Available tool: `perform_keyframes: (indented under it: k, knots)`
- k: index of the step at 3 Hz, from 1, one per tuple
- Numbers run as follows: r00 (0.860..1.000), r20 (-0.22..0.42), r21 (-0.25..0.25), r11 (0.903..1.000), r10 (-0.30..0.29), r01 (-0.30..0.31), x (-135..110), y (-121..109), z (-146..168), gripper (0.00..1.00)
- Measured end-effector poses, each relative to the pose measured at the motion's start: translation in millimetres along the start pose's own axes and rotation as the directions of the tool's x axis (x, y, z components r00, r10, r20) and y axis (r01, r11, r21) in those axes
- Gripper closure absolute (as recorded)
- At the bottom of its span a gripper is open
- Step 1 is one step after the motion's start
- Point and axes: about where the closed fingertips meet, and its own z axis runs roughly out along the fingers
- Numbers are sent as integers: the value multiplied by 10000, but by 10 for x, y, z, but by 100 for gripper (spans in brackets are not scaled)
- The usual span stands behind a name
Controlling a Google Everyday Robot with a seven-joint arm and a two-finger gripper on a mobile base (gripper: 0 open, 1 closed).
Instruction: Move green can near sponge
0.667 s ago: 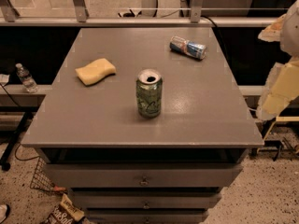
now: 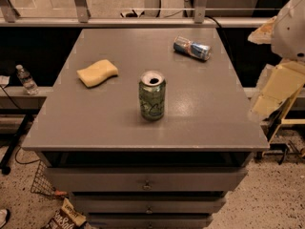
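The green can [image 2: 152,96] stands upright near the middle of the grey table [image 2: 95,123], its silver top open. The pale yellow sponge [image 2: 97,73] lies flat to the can's left and a little farther back, about a can's height away from it. Part of my white arm [image 2: 290,23] shows at the right edge, beyond the table's right side. My open gripper is in view there, and nothing holds the can.
A slim blue-and-silver can [image 2: 192,48] lies on its side at the back right of the table. Drawers [image 2: 147,182] are under the tabletop. A water bottle [image 2: 26,80] stands on a ledge at left. A railing runs behind the table.
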Motion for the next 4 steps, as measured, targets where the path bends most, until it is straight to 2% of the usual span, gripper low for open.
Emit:
perform_keyframes:
  k: [1,2,3,4]
  knots:
    - [10000,4,0,10000,3,-3,0,0,1,0]
    - [9937,953,-7,9983,589,-591,-146,-83,205,0]
    - [9781,1787,-168,9943,1064,-1051,-361,-225,446,0]
    - [9700,1942,-607,9888,1460,-1367,-636,-332,770,0]
